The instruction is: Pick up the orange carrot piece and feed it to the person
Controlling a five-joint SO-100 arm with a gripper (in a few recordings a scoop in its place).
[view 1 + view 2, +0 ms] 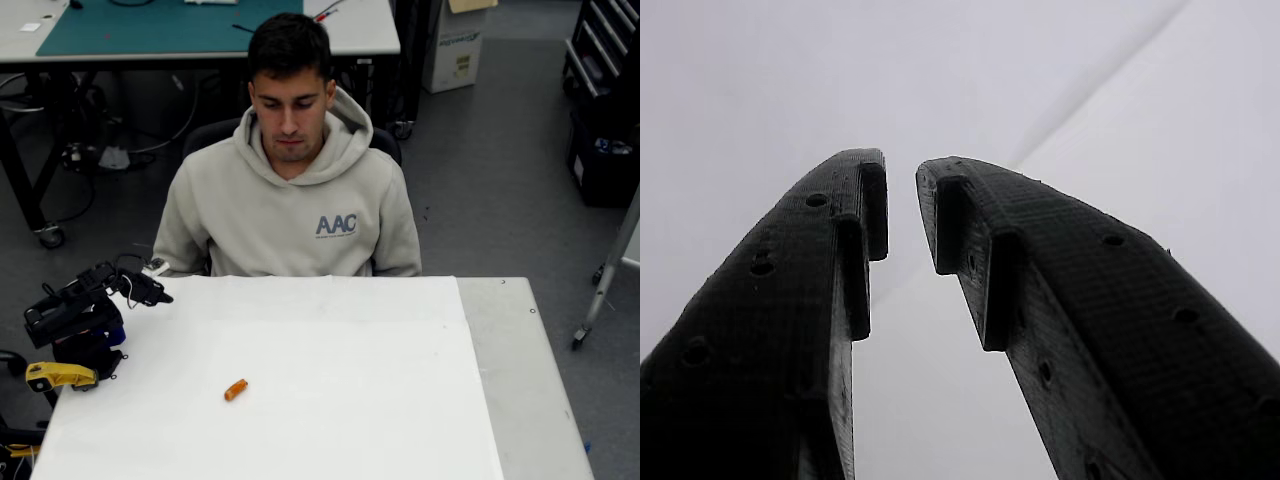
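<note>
Overhead view: stubby orange carrot piece (pixel 235 389) on smooth white table (pixel 380 400); matte black fingers (pixel 902 215) slightly parted, empty

My end effector (pixel 902 215) points at the pale worktop (pixel 1120 120). Its two black fingers (pixel 790 320) rise from the bottom edge and lean toward each other, with a narrow gap between the tips and nothing in it. Small holes dot both fingers. A faint diagonal line crosses the worktop beyond them.
</note>
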